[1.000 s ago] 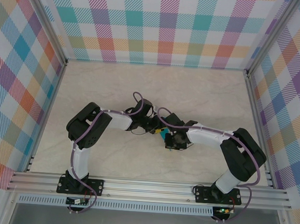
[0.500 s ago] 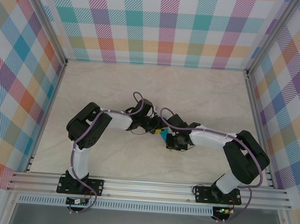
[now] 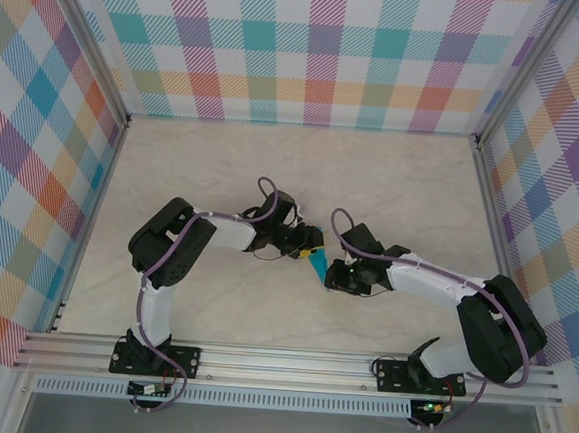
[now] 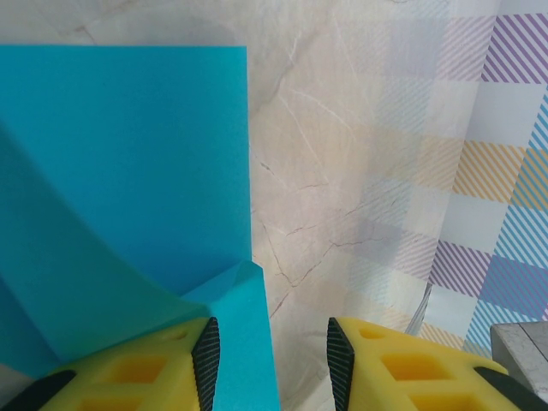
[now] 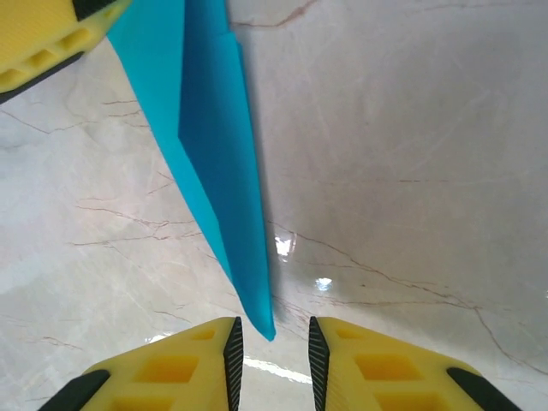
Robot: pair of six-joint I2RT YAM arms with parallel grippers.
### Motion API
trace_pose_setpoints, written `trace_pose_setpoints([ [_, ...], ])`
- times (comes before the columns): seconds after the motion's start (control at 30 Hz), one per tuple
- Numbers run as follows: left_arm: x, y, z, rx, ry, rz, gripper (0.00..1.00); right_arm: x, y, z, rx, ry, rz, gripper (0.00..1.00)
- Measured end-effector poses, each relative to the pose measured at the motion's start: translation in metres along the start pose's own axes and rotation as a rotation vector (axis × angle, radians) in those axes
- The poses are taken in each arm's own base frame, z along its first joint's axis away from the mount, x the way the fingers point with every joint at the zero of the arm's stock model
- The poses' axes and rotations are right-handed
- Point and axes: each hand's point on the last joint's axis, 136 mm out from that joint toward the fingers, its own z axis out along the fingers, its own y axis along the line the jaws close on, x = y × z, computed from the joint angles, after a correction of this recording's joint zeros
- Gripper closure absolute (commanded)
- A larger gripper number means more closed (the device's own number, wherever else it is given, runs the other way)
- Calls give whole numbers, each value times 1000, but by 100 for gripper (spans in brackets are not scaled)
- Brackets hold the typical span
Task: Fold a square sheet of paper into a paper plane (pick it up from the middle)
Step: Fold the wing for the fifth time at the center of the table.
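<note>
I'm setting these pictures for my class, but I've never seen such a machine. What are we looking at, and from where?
Two robot arms are bolted to a table. One picture looks down from above; the other two come from a camera on each wrist, its yellow fingers showing. Between the arms is blue paper, folded to a point. Its edge lies between the fingers of the partly closed left hand; its tip sits between the fingers of the open right hand.

Top view: paper plane [image 3: 318, 265] largely hidden under left gripper [image 3: 311, 249] and right gripper [image 3: 329, 273]; folds too small to read. Left wrist view: plane cut off at left and bottom edges. Right wrist view: cut off at top; tip's contact with table [image 5: 385, 171] undeterminable.
</note>
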Motion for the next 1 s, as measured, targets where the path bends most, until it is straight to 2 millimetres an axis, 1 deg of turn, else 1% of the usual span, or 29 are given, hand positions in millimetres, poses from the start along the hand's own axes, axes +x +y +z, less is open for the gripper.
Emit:
trace_pose_setpoints([
  [0.1, 0, 0, 0, 0, 0, 0, 59, 0, 6, 1, -29, 9, -3, 73],
  [0.23, 0, 0, 0, 0, 0, 0, 59, 0, 12, 1, -59, 14, -10, 86],
  [0.3, 0, 0, 0, 0, 0, 0, 59, 2, 15, 0, -74, 24, -13, 90],
  [0.43, 0, 0, 0, 0, 0, 0, 59, 2, 28, -1, -137, 42, -23, 91],
  [0.53, 0, 0, 0, 0, 0, 0, 59, -1, 36, 3, -169, 55, -28, 92],
  [0.63, 0, 0, 0, 0, 0, 0, 59, -1, 35, 11, -159, 74, -19, 92],
  [0.73, 0, 0, 0, 0, 1, 0, 59, -1, 28, 19, -139, 93, 5, 92],
  [0.9, 0, 0, 0, 0, 1, 0, 59, -8, 24, 20, -151, 78, 29, 92],
  [1.0, 0, 0, 0, 0, 1, 2, 59, -6, 18, 22, -159, 83, 53, 92],
])
